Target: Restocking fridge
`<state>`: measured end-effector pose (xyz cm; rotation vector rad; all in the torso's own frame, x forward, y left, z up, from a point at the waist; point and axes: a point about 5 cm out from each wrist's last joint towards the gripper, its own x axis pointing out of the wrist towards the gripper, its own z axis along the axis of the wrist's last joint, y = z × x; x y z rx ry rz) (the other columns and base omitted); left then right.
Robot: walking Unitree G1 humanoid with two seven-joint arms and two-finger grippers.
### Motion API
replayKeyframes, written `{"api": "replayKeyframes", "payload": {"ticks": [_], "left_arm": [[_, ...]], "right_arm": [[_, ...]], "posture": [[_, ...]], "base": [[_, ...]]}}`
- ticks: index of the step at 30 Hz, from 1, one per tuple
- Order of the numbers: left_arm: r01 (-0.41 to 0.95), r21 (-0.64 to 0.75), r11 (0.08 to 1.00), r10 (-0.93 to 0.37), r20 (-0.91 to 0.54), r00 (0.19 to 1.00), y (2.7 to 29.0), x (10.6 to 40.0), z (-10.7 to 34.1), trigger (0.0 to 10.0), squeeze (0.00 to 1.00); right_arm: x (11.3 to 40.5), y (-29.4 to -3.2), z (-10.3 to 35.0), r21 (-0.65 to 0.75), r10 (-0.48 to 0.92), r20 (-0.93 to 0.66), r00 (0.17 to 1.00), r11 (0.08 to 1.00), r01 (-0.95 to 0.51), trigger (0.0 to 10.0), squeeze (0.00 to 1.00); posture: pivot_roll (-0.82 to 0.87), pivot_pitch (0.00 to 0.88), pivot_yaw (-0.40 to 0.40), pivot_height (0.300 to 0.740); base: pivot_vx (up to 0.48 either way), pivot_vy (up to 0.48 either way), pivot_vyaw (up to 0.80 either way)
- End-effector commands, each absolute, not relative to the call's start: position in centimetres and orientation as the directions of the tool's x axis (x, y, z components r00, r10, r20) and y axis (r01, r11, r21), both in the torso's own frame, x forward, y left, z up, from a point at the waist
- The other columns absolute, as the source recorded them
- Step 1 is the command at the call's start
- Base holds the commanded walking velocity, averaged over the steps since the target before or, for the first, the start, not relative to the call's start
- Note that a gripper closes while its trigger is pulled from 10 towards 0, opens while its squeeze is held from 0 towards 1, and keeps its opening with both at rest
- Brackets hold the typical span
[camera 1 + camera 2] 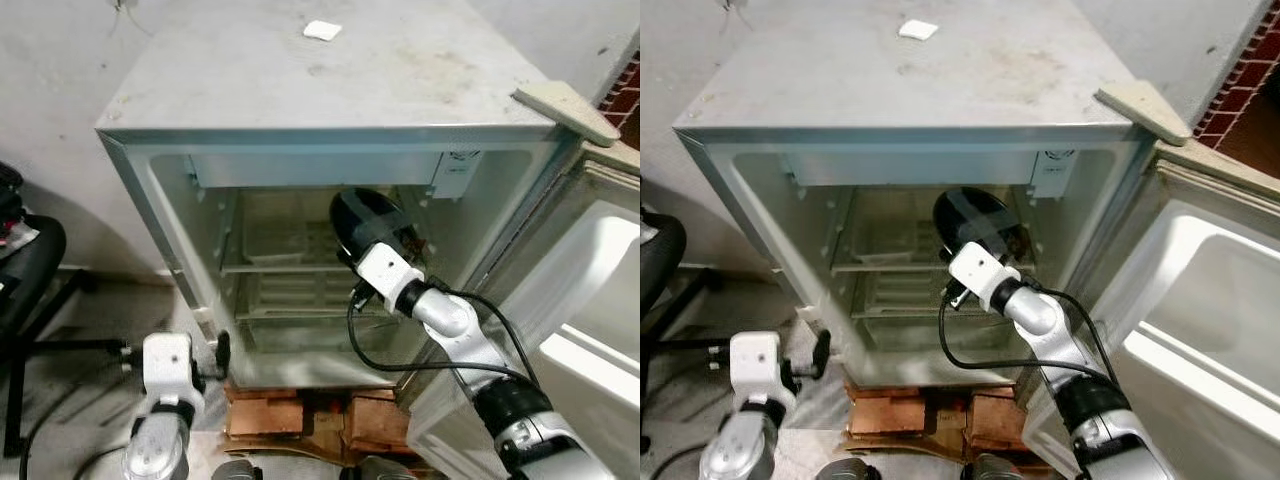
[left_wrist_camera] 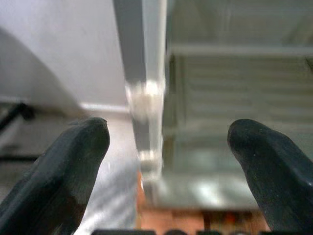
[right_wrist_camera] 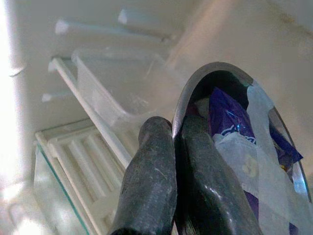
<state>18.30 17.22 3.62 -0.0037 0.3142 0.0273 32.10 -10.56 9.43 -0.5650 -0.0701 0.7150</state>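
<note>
A black bowl (image 1: 365, 222) covered with clear film, holding purple and white packets (image 3: 230, 122), hangs tilted inside the open fridge (image 1: 330, 90), level with the upper shelf (image 1: 285, 262). My right gripper (image 3: 175, 126) is shut on the bowl's rim (image 3: 215, 72), with its arm reaching in from the lower right. Down low, my left gripper (image 2: 168, 142) stands open with nothing between its fingers (image 2: 73, 161). It faces the fridge's left front edge (image 2: 144, 93), near the bottom corner.
The fridge door (image 1: 590, 300) stands open on the right. Wooden blocks (image 1: 300, 415) prop up the fridge. A black chair (image 1: 25, 270) stands at the left. A beige board (image 1: 565, 112) and a white scrap (image 1: 322, 30) lie on top.
</note>
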Motion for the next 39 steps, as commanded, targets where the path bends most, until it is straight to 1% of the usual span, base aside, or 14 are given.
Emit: {"api": "replayKeyframes", "payload": {"ticks": [1, 3, 8, 10, 13, 17, 18, 24, 27, 32, 33, 34, 38, 39], "left_arm": [[-0.018, 0.010, 1.000, 0.021, -0.301, 0.953, 17.2, 18.2, 4.0, 10.0, 0.00], [-0.020, 0.007, 1.000, 0.022, -0.314, 0.949, 17.2, 17.6, 4.0, 10.0, 0.00], [0.000, -0.009, 1.000, -0.003, -0.321, 0.947, 16.7, 16.9, 4.5, 10.0, 0.00], [-0.010, -0.022, 1.000, 0.002, -0.313, 0.950, 16.5, 16.6, 5.4, 10.0, 0.00], [-0.029, -0.027, 0.999, 0.019, -0.311, 0.950, 16.5, 16.2, 5.8, 10.0, 0.00], [-0.028, -0.029, 0.999, 0.018, -0.310, 0.951, 16.2, 16.1, 6.1, 10.0, 0.00], [-0.029, -0.030, 0.999, 0.018, -0.311, 0.950, 16.2, 16.1, 6.2, 10.0, 0.00], [-0.041, -0.030, 0.999, 0.029, -0.317, 0.948, 16.4, 16.1, 6.6, 10.0, 0.00], [-0.044, -0.015, 0.999, 0.037, -0.312, 0.949, 16.4, 16.2, 6.7, 10.0, 0.00], [-0.066, -0.011, 0.998, 0.059, -0.313, 0.948, 16.6, 16.0, 6.7, 10.0, 0.00], [-0.072, -0.009, 0.997, 0.066, -0.317, 0.946, 16.7, 16.0, 6.7, 10.0, 0.00], [-0.075, -0.008, 0.997, 0.068, -0.317, 0.946, 16.7, 16.1, 6.7, 10.0, 0.00], [-0.077, -0.007, 0.997, 0.071, -0.316, 0.946, 16.7, 16.2, 6.6, 10.0, 0.00], [-0.078, -0.006, 0.997, 0.072, -0.316, 0.946, 16.6, 16.3, 6.6, 10.0, 0.00]], "right_arm": [[32.4, -10.1, 9.7, -0.539, 0.649, -0.123, 0.751, 0.592, -0.600, 10.0, 0.00], [32.9, -9.7, 9.7, -0.551, 0.652, -0.146, 0.744, 0.571, -0.609, 10.0, 0.00], [33.8, -8.8, 9.5, -0.556, 0.652, -0.200, 0.731, 0.539, -0.633, 10.0, 0.00], [34.6, -8.2, 9.6, -0.619, 0.631, -0.252, 0.733, 0.477, -0.623, 10.0, 0.00], [35.4, -7.8, 10.1, -0.663, 0.611, -0.270, 0.744, 0.443, -0.604, 10.0, 0.00], [36.1, -7.6, 10.6, -0.687, 0.581, -0.283, 0.763, 0.432, -0.584, 10.0, 0.00], [36.3, -7.6, 10.8, -0.694, 0.573, -0.285, 0.768, 0.430, -0.578, 10.0, 0.00], [36.8, -7.6, 10.8, -0.705, 0.526, -0.319, 0.789, 0.424, -0.568, 10.0, 0.00], [36.7, -7.8, 10.1, -0.686, 0.496, -0.373, 0.784, 0.422, -0.593, 10.0, 0.00], [36.7, -7.9, 9.9, -0.660, 0.497, -0.385, 0.777, 0.441, -0.609, 10.0, 0.00], [36.8, -7.9, 10.0, -0.656, 0.499, -0.377, 0.780, 0.450, -0.606, 10.0, 0.46], [37.0, -8.0, 10.5, -0.668, 0.484, -0.353, 0.800, 0.468, -0.578, 10.0, 1.00], [37.3, -8.0, 11.0, -0.690, 0.474, -0.318, 0.821, 0.478, -0.543, 10.0, 1.00], [37.5, -7.8, 11.4, -0.713, 0.478, -0.283, 0.831, 0.474, -0.516, 10.0, 1.00]], "posture": [[0.07, 0.155, -0.024, 0.740], [0.09, 0.180, -0.033, 0.740], [0.12, 0.200, -0.059, 0.740], [0.13, 0.217, -0.075, 0.740], [0.14, 0.231, -0.080, 0.740], [0.15, 0.241, -0.081, 0.740], [0.14, 0.258, -0.082, 0.740], [0.15, 0.253, -0.082, 0.740], [0.16, 0.254, -0.081, 0.740], [0.17, 0.247, -0.081, 0.740], [0.17, 0.243, -0.083, 0.740], [0.17, 0.238, -0.085, 0.740], [0.18, 0.235, -0.087, 0.740], [0.17, 0.231, -0.090, 0.740]], "base": [[0.000, 0.000, 0.00], [0.000, 0.000, 0.00], [0.000, 0.000, 0.00], [0.000, 0.000, 0.00], [0.000, 0.000, 0.00], [0.000, 0.000, 0.00], [0.000, 0.000, 0.00], [0.000, 0.000, 0.00], [0.000, 0.000, 0.00], [0.000, 0.000, 0.00], [0.000, 0.000, 0.00], [0.000, 0.000, 0.00], [0.000, 0.000, 0.00], [0.000, 0.000, 0.00]]}}
